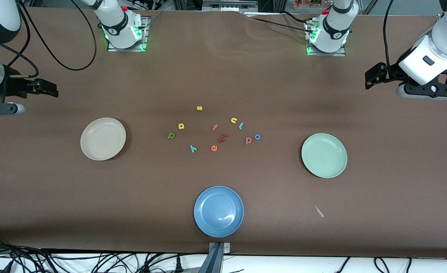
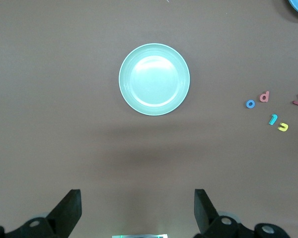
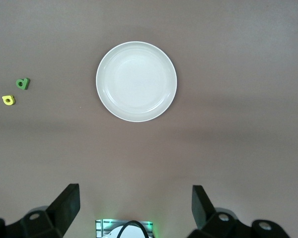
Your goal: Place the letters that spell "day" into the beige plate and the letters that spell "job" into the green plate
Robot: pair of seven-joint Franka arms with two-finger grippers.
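The beige plate [image 1: 103, 138] [image 3: 136, 81] lies toward the right arm's end and the green plate [image 1: 324, 155] [image 2: 154, 79] toward the left arm's end, both with nothing in them. Between them on the table lie the green letter [image 1: 170, 135] [image 3: 23, 83], yellow letter [image 1: 181, 126] [image 3: 8, 100] and teal y [image 1: 193, 148]. Closer to the green plate are the salmon-red letter [image 1: 248, 140] [image 2: 264, 96], blue o [image 1: 257, 137] [image 2: 250, 104] and teal hook [image 1: 241, 126] [image 2: 273, 119]. My left gripper [image 1: 368, 79] [image 2: 136, 198] and right gripper [image 1: 52, 91] [image 3: 134, 193] hang open and empty above the table's two ends.
A blue plate [image 1: 218, 211] sits nearest the front camera. Other letters lie among the task letters: a yellow s [image 1: 199, 108], yellow n [image 1: 233, 120], pink f [image 1: 214, 127], orange e [image 1: 214, 148] and a dark red one [image 1: 222, 138]. A small pale scrap [image 1: 319, 211] lies near the green plate.
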